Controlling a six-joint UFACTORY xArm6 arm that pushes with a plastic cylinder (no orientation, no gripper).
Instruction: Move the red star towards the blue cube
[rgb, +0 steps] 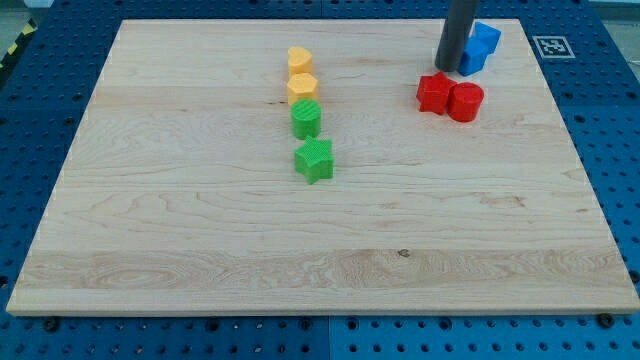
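Observation:
The red star (433, 92) lies at the view's upper right on the wooden board (200, 230), touching a red cylinder (466, 102) on its right. Two blue blocks sit just above: a blue cube (472, 57) and another blue block (486, 37) behind it, partly hidden by the rod. My tip (449, 68) stands just above the red star's top edge and right beside the blue cube's left side.
A column of blocks sits at the view's top centre: a yellow block (299, 60), a yellow hexagon-like block (302, 87), a green cylinder (306, 118) and a green star (314, 159). The blue pegboard surrounds the board.

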